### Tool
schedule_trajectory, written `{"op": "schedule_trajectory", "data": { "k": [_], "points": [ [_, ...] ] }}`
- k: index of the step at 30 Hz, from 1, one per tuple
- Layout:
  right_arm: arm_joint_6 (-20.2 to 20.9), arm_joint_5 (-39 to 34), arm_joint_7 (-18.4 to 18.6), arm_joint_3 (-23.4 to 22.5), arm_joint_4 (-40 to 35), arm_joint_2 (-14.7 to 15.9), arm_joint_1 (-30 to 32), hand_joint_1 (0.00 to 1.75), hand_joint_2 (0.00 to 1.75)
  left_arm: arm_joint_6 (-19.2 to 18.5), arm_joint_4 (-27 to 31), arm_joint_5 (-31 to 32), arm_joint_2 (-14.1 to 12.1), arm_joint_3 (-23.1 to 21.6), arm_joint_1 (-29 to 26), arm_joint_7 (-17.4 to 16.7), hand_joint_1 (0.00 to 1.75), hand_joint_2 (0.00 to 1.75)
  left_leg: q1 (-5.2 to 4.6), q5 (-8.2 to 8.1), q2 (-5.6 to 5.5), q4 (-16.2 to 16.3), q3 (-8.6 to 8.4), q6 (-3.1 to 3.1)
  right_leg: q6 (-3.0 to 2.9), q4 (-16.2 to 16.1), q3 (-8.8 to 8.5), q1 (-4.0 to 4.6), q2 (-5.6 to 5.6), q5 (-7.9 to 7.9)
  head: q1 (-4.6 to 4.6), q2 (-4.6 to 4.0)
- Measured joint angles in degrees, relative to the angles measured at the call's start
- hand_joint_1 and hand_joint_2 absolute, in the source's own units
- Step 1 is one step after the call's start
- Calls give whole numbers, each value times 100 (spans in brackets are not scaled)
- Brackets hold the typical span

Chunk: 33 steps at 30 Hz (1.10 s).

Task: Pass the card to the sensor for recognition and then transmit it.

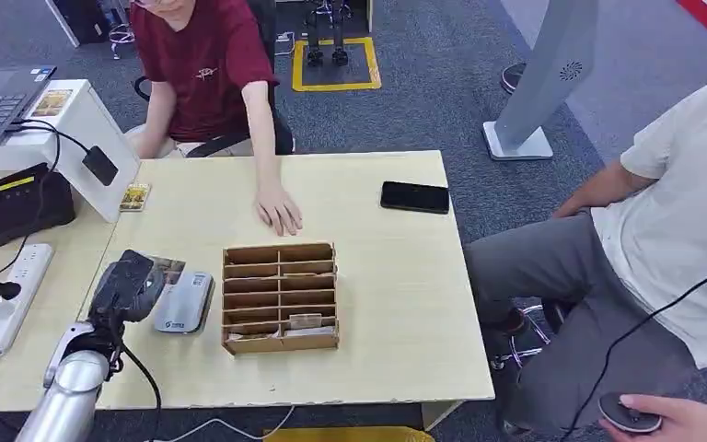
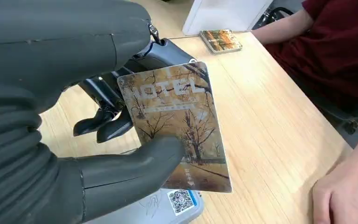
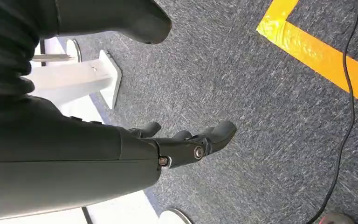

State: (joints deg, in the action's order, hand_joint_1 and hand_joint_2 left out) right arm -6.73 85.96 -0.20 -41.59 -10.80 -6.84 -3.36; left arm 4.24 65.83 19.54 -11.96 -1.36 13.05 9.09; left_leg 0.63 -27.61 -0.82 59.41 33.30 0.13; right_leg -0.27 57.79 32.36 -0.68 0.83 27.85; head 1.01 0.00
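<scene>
My left hand (image 1: 127, 285) holds a hotel card (image 2: 179, 121) with a brown tree picture, pinched between thumb and fingers. The card hangs just above the grey card sensor (image 1: 184, 302) on the table's left part; the sensor's QR label (image 2: 183, 200) peeks out under the card. In the head view the card (image 1: 168, 268) is mostly hidden by the hand. My right hand (image 3: 186, 140) hangs over the grey carpet with fingers apart and nothing in it. A person's hand (image 1: 279, 210) rests flat on the table beyond the organiser.
A brown cardboard slot organiser (image 1: 281, 296) stands mid-table with a card in a near slot. A black phone (image 1: 414, 197) lies at the far right, another card (image 1: 134, 196) by the white stand (image 1: 92, 138). A black terminal (image 1: 20, 203) and power strip (image 1: 14, 295) sit left. A second person sits right.
</scene>
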Motion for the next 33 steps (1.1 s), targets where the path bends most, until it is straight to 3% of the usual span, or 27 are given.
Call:
{"op": "schedule_trajectory", "data": {
  "k": [10, 33],
  "points": [
    [0, 0, -4, 0, 0, -2, 0, 0, 175, 24, -61, 96, 9, 0, 19, -31, 175, 175, 0, 0, 0, 0, 0, 0, 0, 0, 0, 0, 0, 0, 0, 0],
    [-9, 4, 2, 35, 0, -55, -14, 0, 175, 214, -719, 579, 302, 2, 13, -136, 175, 175, 0, 0, -1, -1, 0, 0, 0, 0, -2, 0, -2, 0, 0, 0]
  ]
}}
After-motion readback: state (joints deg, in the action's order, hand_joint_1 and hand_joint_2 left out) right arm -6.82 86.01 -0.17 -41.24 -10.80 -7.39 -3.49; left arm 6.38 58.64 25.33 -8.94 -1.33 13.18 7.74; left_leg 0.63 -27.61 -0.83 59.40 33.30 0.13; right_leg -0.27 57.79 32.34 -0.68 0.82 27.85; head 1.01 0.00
